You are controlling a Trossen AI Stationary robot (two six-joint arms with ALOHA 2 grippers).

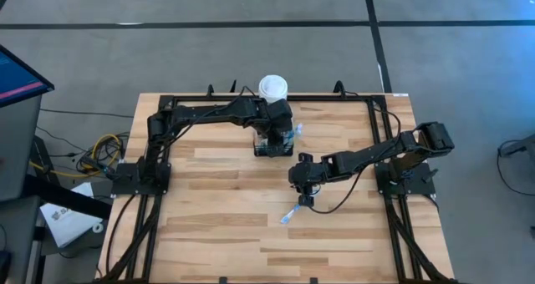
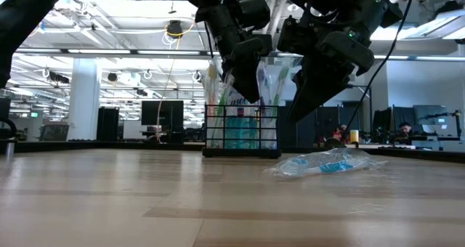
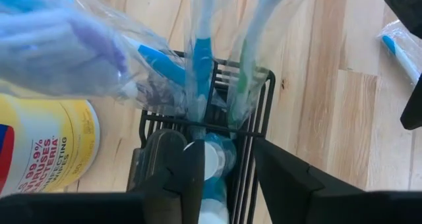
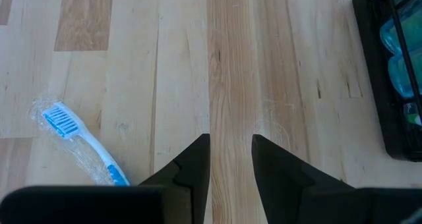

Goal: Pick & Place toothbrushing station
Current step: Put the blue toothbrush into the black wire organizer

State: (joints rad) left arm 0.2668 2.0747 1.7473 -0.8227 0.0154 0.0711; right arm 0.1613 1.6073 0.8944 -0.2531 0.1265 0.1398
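On the wooden table, left gripper parted over toothbrushing station.

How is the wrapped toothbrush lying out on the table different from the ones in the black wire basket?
The loose toothbrush lies flat on the bare wood, alone; the toothbrushes in the basket stand upright, several packed together. The loose one has a blue and white handle, while the standing ones include blue and green. The left tool hangs over the black wire basket; nothing holds the loose one. All are in clear plastic wrapping.
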